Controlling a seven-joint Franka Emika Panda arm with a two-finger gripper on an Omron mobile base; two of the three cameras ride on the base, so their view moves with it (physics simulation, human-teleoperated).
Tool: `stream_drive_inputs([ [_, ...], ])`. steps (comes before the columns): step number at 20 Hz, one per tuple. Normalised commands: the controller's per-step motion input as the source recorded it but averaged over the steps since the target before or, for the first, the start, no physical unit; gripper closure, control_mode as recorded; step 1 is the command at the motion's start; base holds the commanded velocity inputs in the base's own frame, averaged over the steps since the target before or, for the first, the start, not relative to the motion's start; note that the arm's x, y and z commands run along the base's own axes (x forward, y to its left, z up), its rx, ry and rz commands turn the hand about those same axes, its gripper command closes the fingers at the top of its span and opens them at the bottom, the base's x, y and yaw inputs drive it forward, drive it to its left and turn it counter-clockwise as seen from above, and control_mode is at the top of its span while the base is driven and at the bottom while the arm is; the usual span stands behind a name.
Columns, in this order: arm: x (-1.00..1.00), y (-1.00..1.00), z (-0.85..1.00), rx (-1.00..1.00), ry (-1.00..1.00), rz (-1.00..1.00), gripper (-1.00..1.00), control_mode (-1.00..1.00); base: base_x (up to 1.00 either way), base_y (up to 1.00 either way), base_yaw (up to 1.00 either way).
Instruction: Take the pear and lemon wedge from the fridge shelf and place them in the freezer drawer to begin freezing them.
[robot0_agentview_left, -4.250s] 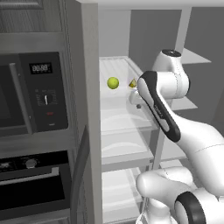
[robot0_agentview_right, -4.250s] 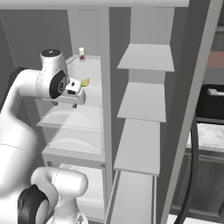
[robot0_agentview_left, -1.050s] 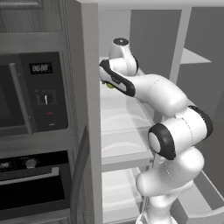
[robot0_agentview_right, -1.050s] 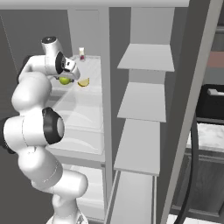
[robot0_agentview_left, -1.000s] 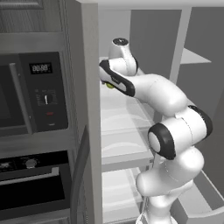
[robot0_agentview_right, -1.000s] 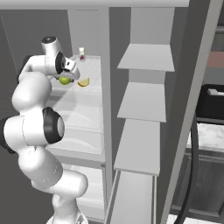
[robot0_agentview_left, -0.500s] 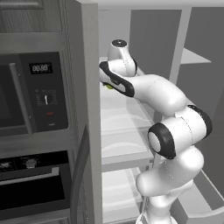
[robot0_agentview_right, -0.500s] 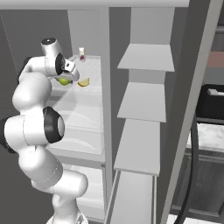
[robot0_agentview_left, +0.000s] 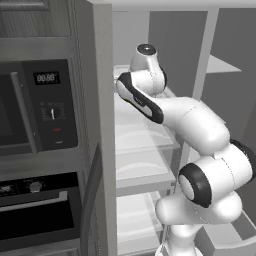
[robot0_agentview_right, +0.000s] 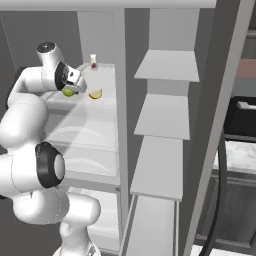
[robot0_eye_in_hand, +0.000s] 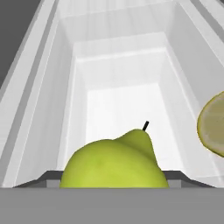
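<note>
Hand view: jaws closed around the pear (robot0_eye_in_hand: 114, 162), lemon wedge (robot0_eye_in_hand: 213, 127) just beside it.

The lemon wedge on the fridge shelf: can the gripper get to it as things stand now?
Probably not right away. The gripper sits around the pear, so its jaws seem occupied. The lemon wedge lies just beside it on the fridge shelf, with nothing over it, so the path looks free afterwards.
</note>
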Motion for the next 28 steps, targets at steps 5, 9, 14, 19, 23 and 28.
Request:
stream_drive_inputs([
  [5,-1.0,-0.39,0.06,0.07,-0.16,-0.05,1.0,-1.0,0.0,0.0,0.0],
  [9,-1.0,-0.6,0.0,0.1,-0.06,-0.02,1.0,-1.0,0.0,0.0,0.0],
  [14,-1.0,-0.53,-0.24,0.11,0.01,-0.02,1.0,-1.0,0.0,0.0,0.0],
  [19,-0.4,-0.04,-0.62,0.01,0.24,-0.05,1.0,-1.0,0.0,0.0,0.0],
  [23,0.0,0.0,-0.46,0.0,0.2,-0.01,1.0,-1.0,0.0,0.0,0.0],
  [28,-0.19,0.0,-0.39,0.02,0.1,-0.02,1.0,-1.0,0.0,0.0,0.0],
])
